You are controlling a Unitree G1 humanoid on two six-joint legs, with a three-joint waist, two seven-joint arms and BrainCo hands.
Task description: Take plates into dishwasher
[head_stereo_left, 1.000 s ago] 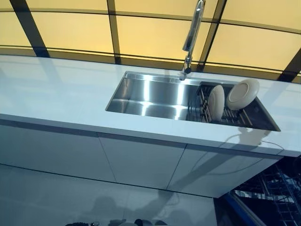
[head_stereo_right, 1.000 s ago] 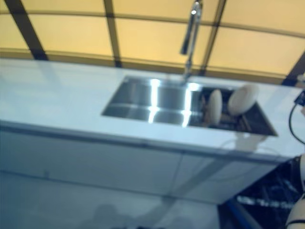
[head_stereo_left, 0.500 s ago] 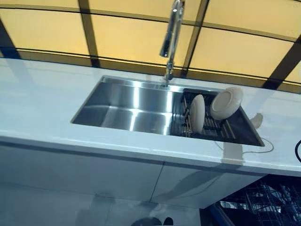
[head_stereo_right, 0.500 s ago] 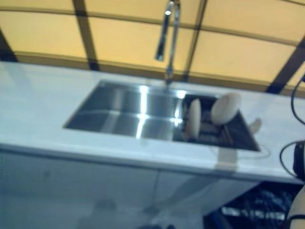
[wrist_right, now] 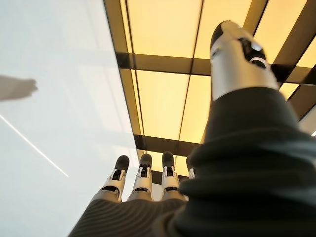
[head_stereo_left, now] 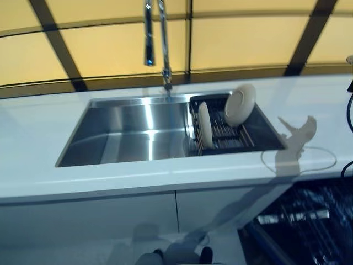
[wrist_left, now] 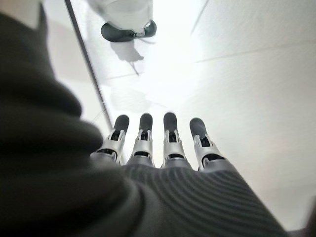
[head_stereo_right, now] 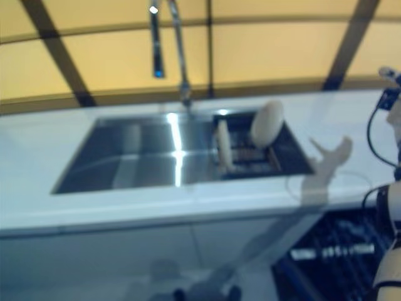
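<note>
Two cream plates stand in a dark wire rack (head_stereo_left: 226, 135) at the right end of the steel sink (head_stereo_left: 132, 130). One plate (head_stereo_left: 205, 125) stands upright, edge-on. The other plate (head_stereo_left: 240, 105) leans at the rack's back. My right hand (wrist_right: 143, 182) is open and empty, fingers straight, held above the white countertop to the right of the sink; it shows at the right edge of the right eye view (head_stereo_right: 390, 78). My left hand (wrist_left: 158, 143) is open and empty, hanging low over the floor.
A tall chrome faucet (head_stereo_left: 156, 33) rises behind the sink. The white countertop (head_stereo_left: 309, 105) runs along both sides. An open dishwasher with a dark wire rack (head_stereo_left: 309, 221) is at the lower right, under the counter. White cabinet fronts (head_stereo_left: 88, 221) are below.
The camera has swung, so the sink and plates now sit further left in the picture. The plates have not moved in the rack. My right arm has moved at the right edge.
</note>
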